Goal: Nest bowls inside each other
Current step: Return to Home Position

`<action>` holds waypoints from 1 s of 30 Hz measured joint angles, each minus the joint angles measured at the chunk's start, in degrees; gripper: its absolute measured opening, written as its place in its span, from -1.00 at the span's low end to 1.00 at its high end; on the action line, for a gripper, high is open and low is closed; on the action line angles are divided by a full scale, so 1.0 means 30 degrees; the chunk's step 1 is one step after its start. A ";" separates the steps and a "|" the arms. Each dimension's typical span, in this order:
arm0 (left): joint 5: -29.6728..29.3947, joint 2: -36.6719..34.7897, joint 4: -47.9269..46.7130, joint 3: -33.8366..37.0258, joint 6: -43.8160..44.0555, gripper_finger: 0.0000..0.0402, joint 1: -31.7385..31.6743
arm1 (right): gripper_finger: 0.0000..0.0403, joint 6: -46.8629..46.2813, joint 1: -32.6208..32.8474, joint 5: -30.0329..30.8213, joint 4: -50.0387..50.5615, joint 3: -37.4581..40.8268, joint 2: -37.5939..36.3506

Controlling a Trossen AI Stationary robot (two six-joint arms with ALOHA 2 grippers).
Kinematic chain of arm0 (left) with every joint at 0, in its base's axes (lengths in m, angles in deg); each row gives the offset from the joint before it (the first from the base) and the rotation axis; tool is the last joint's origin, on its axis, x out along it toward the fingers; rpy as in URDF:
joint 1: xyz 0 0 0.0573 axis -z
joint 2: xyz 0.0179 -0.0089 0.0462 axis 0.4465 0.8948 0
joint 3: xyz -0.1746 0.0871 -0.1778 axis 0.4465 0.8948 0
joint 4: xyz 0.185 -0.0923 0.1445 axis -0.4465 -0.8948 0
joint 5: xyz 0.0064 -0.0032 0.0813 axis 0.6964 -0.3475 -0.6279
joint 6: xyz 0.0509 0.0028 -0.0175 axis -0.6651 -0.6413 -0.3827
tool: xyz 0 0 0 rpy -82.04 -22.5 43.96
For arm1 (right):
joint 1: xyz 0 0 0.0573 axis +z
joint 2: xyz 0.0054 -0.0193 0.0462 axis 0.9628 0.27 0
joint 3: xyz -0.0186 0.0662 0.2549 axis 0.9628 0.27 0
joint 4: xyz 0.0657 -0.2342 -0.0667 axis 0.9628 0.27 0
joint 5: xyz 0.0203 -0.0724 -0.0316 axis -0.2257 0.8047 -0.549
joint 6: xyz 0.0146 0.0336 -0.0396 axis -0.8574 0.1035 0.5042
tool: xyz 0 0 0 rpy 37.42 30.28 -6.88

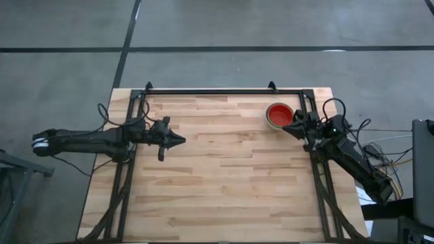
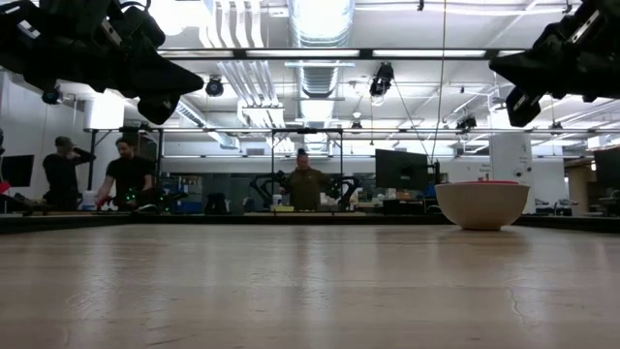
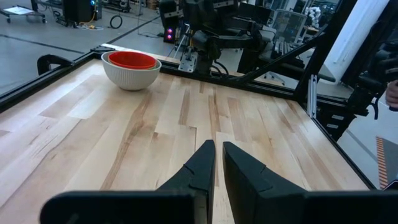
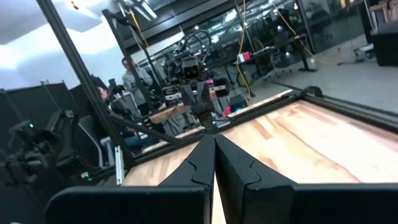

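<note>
As the high view shows, the bowls [image 1: 279,114] stand nested in the upper right of the frame, near the top edge of the wooden surface [image 1: 224,190]. The red bowl [image 3: 132,60] sits inside the pale bowl [image 3: 130,76], and in the low view its rim shows just above the pale one. The right end effector [image 1: 285,127] hangs raised, just lower right of the stack, fingers pressed together on nothing. The left end effector [image 1: 182,139] hovers at centre left, well apart from the bowls, fingers drawn together, empty. A person [image 2: 304,186] stands beyond the surface at the centre of the low view.
</note>
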 joint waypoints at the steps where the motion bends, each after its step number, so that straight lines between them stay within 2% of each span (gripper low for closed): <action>1: -0.0006 0.0000 0.0000 0.0000 0.0000 -0.83 -0.0003 | -0.96 0.0279 0.0000 0.0000 -0.0012 0.0043 -0.0007; 7: 0.0000 0.0000 0.0000 0.0000 0.0000 -0.83 0.0001 | -0.96 0.2518 0.0003 0.0420 -0.0013 0.0332 0.0000; 12: 0.0000 0.0000 0.0000 0.0000 0.0000 -0.83 -0.0002 | -0.96 0.2791 0.0000 0.1567 0.0050 0.0726 0.0009; 22: 0.0000 0.0000 0.0000 0.0000 0.0007 -0.83 -0.0003 | -0.96 0.4955 0.0007 0.2032 0.2012 0.0950 0.0022; 30: -0.0007 0.0000 0.0000 0.0000 0.0000 -0.83 -0.0003 | -0.96 0.5412 0.0000 0.3016 0.1984 0.0950 0.0029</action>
